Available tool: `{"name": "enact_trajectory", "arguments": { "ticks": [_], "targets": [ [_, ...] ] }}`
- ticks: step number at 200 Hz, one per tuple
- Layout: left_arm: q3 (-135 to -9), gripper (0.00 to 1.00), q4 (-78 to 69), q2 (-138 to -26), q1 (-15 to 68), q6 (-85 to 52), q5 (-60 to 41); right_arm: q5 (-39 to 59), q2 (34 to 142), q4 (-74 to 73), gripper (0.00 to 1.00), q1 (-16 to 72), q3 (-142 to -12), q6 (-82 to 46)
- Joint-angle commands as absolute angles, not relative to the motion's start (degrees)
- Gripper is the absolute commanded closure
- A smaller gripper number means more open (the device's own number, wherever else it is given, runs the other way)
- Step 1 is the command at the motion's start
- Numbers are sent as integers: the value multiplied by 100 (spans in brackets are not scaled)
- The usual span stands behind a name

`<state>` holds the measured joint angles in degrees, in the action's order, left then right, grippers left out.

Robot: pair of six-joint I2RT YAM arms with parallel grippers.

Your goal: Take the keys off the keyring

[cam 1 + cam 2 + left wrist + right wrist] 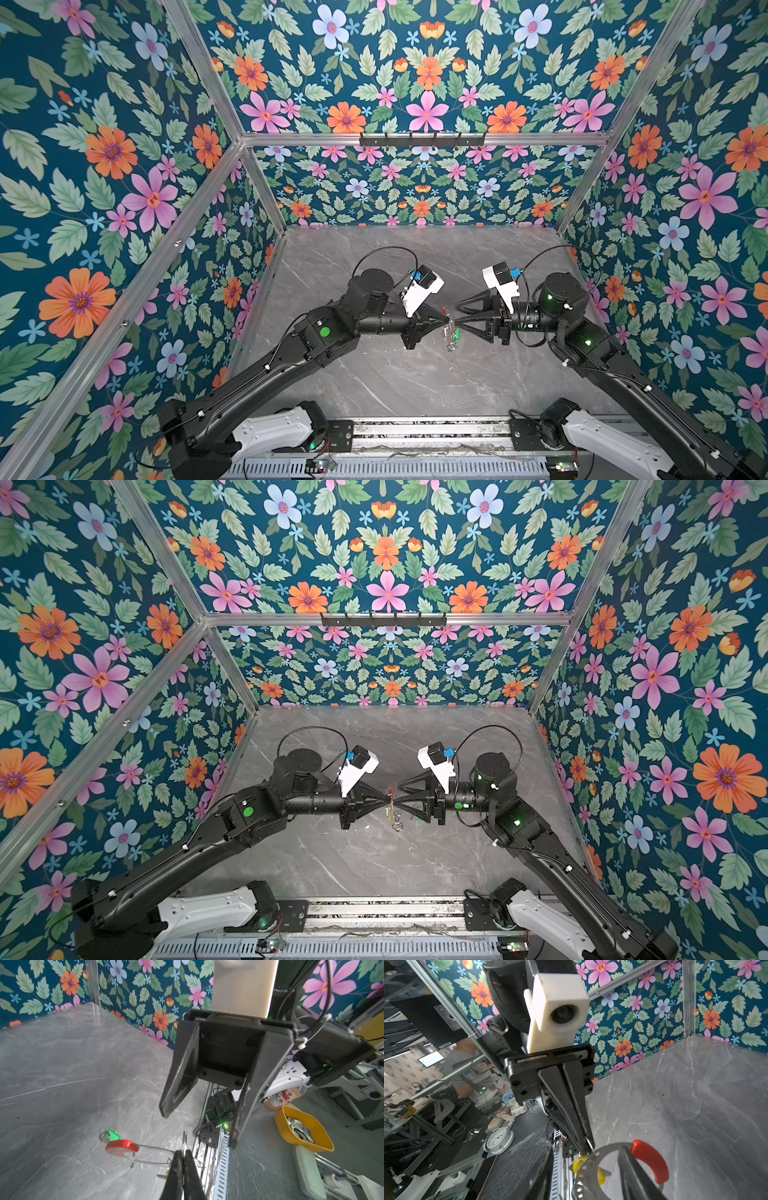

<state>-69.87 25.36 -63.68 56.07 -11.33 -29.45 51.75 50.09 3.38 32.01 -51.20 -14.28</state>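
Nothing is removed yet: the yellow-tagged key (601,1177) and green-tagged key (113,1135) are both seen hanging on the keyring (612,1145), which is held above the bench (415,374). The left end effector (184,1153) is clenched on a split ring (590,1144) at the rim. The right end effector (198,1129) is released, its jaws apart.

Left gripper (183,1153) is clamped tight on a thin silver split ring (184,1140) at the keyring (121,1147) rim, green-tagged key (111,1135) at the far end above the tabletop (62,1084), right gripper (198,1130) facing, jaws apart.

Robotics lab — aluminium-framed cell (291,139), cluttered workbenches (446,1078) beyond.
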Motion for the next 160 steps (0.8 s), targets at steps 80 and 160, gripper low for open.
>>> {"name": "enact_trajectory", "arguments": {
  "ticks": [80, 160],
  "targets": [
    [-8327, 100, 4729, -7116, 5862, -194, -2589, 6134, 5130, 514, 53, 3206, -4878, -1104],
    [-8529, 100, 4816, -7215, 5911, -79, -2645, 6502, 5483, 408, 71, 3202, -5000, -1119]
  ]
}}
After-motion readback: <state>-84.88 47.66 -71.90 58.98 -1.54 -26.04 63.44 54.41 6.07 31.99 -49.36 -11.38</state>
